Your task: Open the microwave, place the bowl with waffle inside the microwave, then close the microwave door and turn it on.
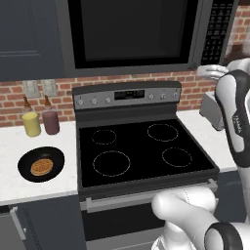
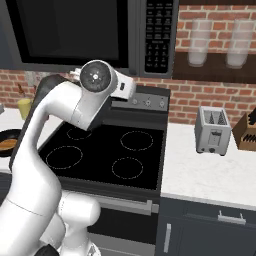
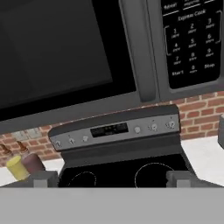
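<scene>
The microwave (image 1: 132, 34) hangs above the stove, and the microwave door (image 3: 61, 52) is shut. Its vertical bar handle (image 3: 141, 57) sits just left of the black button panel (image 3: 191, 43). On the left counter rests the black bowl (image 1: 25, 166) with the waffle (image 1: 41, 167) at its centre; the bowl's edge (image 2: 7, 135) also peeks out behind my arm. My gripper (image 3: 111, 179) is open and holds nothing. It hovers over the stove, below and in front of the microwave, facing the door handle.
A black stove (image 1: 141, 151) with a silver knob panel (image 3: 118, 130) lies under the microwave. A yellow bottle (image 1: 31, 122) and a maroon bottle (image 1: 50, 120) stand behind the bowl. A toaster (image 2: 212, 131) and a knife block (image 2: 247, 132) occupy the right counter.
</scene>
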